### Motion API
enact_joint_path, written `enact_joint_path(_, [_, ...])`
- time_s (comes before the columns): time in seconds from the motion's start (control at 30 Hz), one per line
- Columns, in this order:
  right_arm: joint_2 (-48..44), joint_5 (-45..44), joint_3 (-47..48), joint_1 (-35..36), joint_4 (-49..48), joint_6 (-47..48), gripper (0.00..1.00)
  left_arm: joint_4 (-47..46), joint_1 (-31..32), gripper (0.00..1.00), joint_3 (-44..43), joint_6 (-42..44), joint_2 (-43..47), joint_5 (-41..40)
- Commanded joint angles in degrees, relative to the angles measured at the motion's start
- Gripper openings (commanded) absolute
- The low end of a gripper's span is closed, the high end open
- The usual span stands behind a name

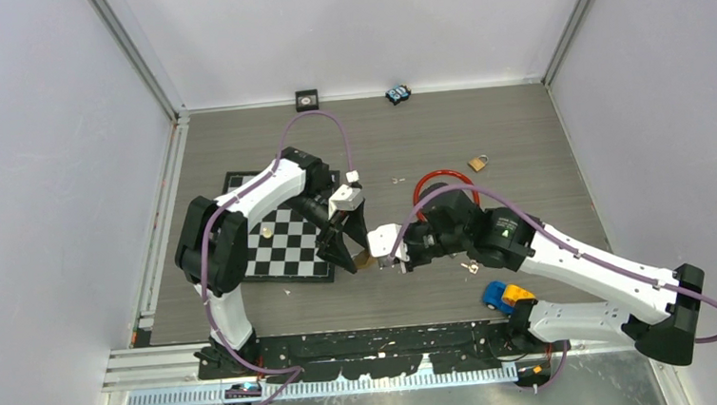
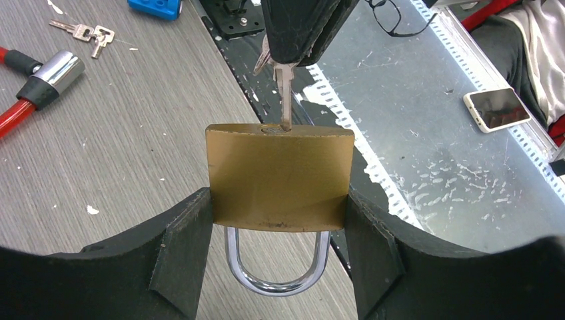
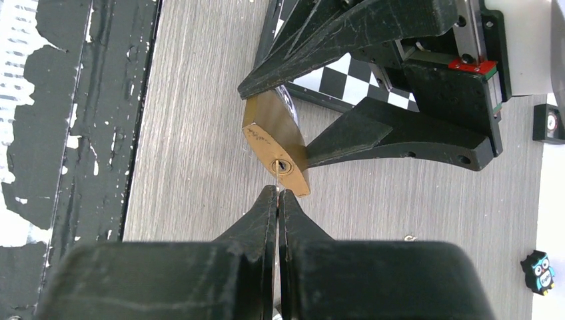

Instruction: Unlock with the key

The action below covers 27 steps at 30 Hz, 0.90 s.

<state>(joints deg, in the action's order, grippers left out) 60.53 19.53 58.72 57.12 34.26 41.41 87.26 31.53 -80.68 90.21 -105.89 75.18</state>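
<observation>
Padlock (image 2: 280, 177) status: sits clamped by its brass sides between the two fingers (image 2: 180, 253) of the left gripper (image 2: 280, 208), spread fairly wide to fit the body. Hangs with the closed shackle (image 2: 276, 270) tucked back between the fingers toward the palm, and the keyhole (image 3: 283, 166) face pointing out past the fingertips.

Over at the right gripper (image 3: 278, 195): pinched completely shut on the key (image 2: 284, 93), gripped by its head (only a thin sliver of blade shows from that wrist). Lines the blade up just ahead of the right fingertips, tip touching the keyhole. Can't tell how far in it goes, if at all.

Other stuff around: red cable lock (image 2: 26, 93) with a chrome end, plus a small bunch of spare keys (image 2: 83, 31), lying on the wood table (image 2: 133, 147) beyond the left fingertips and off to one side. Chessboard (image 3: 346, 77) just behind the left fingers, seen from the right wrist.
</observation>
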Motion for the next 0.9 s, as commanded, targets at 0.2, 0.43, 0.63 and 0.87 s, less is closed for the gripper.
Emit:
enact_joint_path(0.2, [-3.82, -0.16, -5.3, 1.18, -2.75, 12.98, 0.01, 7.48, 0.29, 0.0, -2.5, -0.47, 0.6, 8.52])
enact_joint_path(0.43, [-3.7, -2.32, -7.54, 2.35, -6.74, 11.83, 0.01, 7.39, 0.29, 0.0, -2.55, -0.57, 0.42, 8.46])
enact_joint_path(0.63, [-2.69, -2.21, -7.09, 2.36, -10.22, 4.69, 0.01, 7.39, 0.29, 0.0, -2.72, -0.61, 0.42, 8.22])
enact_joint_path(0.87, [-1.57, 0.98, -6.26, 0.15, -11.52, -2.54, 0.01, 6.96, 0.28, 0.0, -2.55, -0.83, 0.65, 7.6])
